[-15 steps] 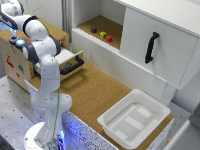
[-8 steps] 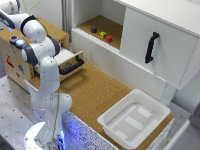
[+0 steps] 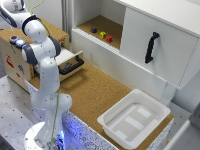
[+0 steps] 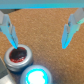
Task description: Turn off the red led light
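Observation:
The red led light (image 4: 17, 54) is a small round dark-red button with a pale rim, set in the cork top of a wooden box (image 3: 14, 62). In the exterior view the red led light (image 3: 13, 38) shows on the box at that view's left. Beside it a bluish round button (image 4: 36, 76) glows cyan, and this button (image 3: 20, 43) looks blue-white in the exterior view. My gripper (image 4: 38, 44) hovers above the box top, open, with nothing between its fingers (image 4: 7, 27). The red light lies just under one fingertip. In the exterior view the gripper itself is cut off at the top left corner.
An open drawer with a black handle (image 3: 70, 64) juts from the box beside the arm. A white tray (image 3: 132, 117) sits on the cork table. A cabinet shelf holds small coloured blocks (image 3: 102, 34), and the cabinet door has a black handle (image 3: 151, 47).

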`<state>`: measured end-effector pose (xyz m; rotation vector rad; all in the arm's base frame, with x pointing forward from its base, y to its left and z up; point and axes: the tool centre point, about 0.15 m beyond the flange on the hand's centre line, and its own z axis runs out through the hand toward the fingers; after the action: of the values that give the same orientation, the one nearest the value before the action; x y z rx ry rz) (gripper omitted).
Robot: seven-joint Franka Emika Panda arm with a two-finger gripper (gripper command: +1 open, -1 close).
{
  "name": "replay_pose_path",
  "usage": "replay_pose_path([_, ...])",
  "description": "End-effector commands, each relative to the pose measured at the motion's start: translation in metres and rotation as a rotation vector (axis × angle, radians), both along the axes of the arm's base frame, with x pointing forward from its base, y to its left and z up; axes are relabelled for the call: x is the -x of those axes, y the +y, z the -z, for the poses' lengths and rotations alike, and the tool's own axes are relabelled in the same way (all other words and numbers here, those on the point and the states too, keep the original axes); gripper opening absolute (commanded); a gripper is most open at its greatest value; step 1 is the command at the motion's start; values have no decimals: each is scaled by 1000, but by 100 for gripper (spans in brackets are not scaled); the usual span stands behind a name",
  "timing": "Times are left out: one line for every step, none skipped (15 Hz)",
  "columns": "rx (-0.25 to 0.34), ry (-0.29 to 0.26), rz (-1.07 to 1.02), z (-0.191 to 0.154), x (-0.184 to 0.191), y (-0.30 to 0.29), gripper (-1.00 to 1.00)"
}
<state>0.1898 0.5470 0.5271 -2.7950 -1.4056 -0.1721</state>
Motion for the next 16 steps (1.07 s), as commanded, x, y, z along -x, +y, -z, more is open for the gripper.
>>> replay_pose_path([30,57,128,1,-11,-49,100])
replay_pose_path([29,67,166,4,-13,-60,100])
replay_pose_path([27,78,203,7,-15,-71,100])
replay_pose_path([28,92,239,11,-16,-82,100])
replay_pose_path([32,99,263,15,-16,-89,100])
replay_pose_path([28,109,306,19,-16,-101,100])
replay_pose_path([23,123,328,22,-16,-108,100])
replay_pose_path([14,146,378,28,-19,-121,100])
replay_pose_path([4,167,422,34,-22,-132,100])
replay_pose_path([-2,173,467,38,-25,-144,100])
replay_pose_path([-11,166,510,40,-26,-155,100])
replay_pose_path([-19,159,537,41,-27,-164,100])
replay_pose_path([-39,156,579,41,-30,-180,100])
replay_pose_path([-55,152,610,43,-33,-192,100])
replay_pose_path([-75,150,641,45,-37,-204,100])
replay_pose_path([-93,152,675,47,-42,-219,100])
